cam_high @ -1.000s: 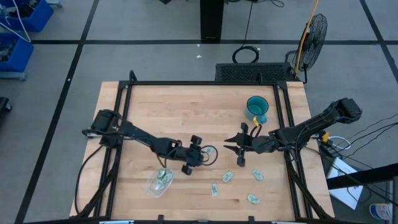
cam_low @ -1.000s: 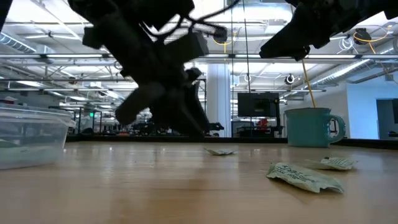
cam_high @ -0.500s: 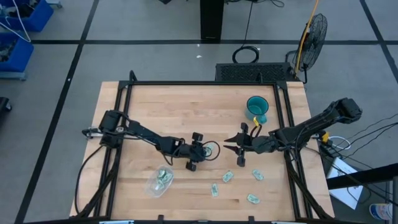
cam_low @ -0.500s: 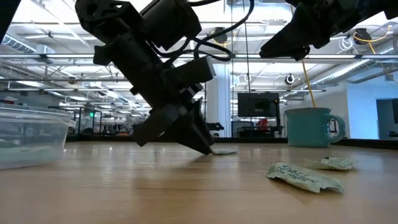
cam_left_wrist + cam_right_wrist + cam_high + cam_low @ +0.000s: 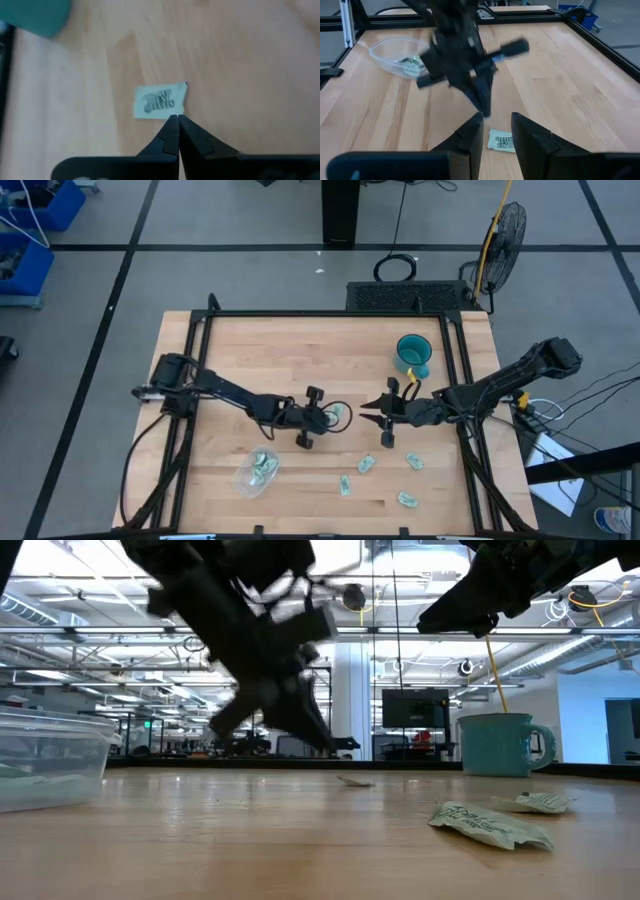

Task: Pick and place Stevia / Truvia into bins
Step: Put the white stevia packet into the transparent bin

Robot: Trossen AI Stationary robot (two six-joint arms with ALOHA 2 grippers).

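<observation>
Left wrist view: left gripper jaws closed, empty; sachet lies just ahead; right wrist view: right gripper jaws apart.

The left gripper has its two dark fingers pressed together, tips meeting in a point. Just ahead of the tips, a Stevia sachet lies flat on the wooden table, apart from the fingers. A blurred teal object sits far ahead.
</observation>
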